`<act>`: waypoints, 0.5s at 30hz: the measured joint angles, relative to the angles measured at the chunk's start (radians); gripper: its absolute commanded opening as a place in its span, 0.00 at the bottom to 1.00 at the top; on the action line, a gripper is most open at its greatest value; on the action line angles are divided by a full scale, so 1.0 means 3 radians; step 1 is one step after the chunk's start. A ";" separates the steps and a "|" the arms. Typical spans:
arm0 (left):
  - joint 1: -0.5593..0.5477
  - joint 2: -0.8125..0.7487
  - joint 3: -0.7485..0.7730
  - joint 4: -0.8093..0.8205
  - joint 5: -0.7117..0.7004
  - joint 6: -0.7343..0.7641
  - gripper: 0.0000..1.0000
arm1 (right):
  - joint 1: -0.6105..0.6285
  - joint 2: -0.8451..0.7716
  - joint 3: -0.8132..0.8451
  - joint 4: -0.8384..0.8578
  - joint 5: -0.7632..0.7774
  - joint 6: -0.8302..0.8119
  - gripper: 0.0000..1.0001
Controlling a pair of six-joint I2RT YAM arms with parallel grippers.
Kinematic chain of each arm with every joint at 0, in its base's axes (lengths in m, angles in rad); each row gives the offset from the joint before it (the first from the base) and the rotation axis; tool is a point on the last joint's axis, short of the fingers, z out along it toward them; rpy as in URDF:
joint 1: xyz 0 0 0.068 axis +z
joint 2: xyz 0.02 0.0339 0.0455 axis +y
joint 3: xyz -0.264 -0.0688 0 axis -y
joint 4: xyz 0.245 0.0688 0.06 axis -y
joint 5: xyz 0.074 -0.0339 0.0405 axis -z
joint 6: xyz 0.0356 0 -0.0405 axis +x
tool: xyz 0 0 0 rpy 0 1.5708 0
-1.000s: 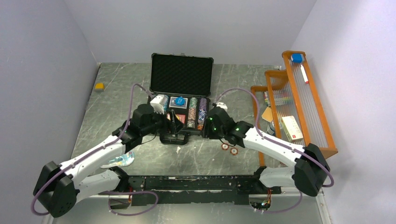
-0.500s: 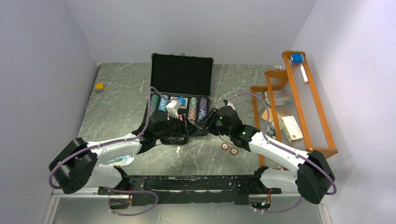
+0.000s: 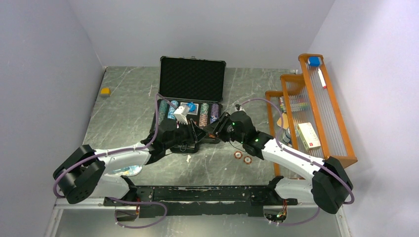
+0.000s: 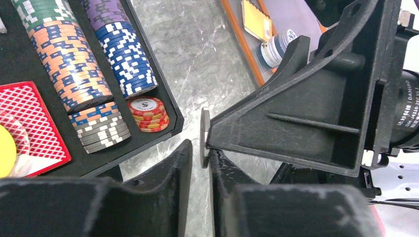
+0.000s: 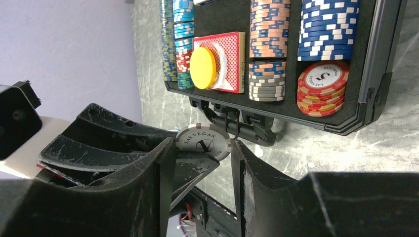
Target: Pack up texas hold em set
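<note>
The black briefcase (image 3: 192, 75) lies open with striped chip stacks (image 4: 69, 69) and a red card deck (image 5: 232, 54) under a yellow disc (image 5: 202, 67). In front of it my right gripper (image 5: 202, 148) is shut on a grey-white "Las Vegas" poker chip (image 5: 203, 140), pinched by its rim. My left gripper (image 4: 200, 150) meets it head-on. Its jaws stand narrow around that chip (image 4: 204, 138), seen edge-on there. One finger touches the chip and a slim gap shows at the other. Two red-white chips (image 3: 242, 157) lie on the table to the right.
An orange wooden rack (image 3: 316, 108) with boxes and bottles lines the right side. A blue-white blister pack (image 3: 126, 170) lies under the left arm. A small yellow item (image 3: 104, 91) sits far left, and a white scrap (image 3: 188, 158) lies before the case.
My left arm has swung right to the right gripper, and its jaws have narrowed from wide open around the chip. The right gripper has shifted slightly left, still holding the chip.
</note>
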 measured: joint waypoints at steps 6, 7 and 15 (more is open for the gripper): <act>-0.0022 -0.0001 0.0000 0.0025 -0.0023 0.0033 0.07 | -0.0008 0.0015 -0.0013 0.0024 -0.0015 0.0009 0.51; -0.0022 0.0000 0.0000 0.0019 -0.0029 0.0048 0.07 | -0.0013 0.0015 -0.0019 0.0033 -0.0025 0.0008 0.55; -0.0022 -0.0095 0.0037 -0.0229 -0.0032 0.0332 0.07 | -0.0191 -0.0056 -0.0019 -0.0078 -0.0009 -0.0200 0.70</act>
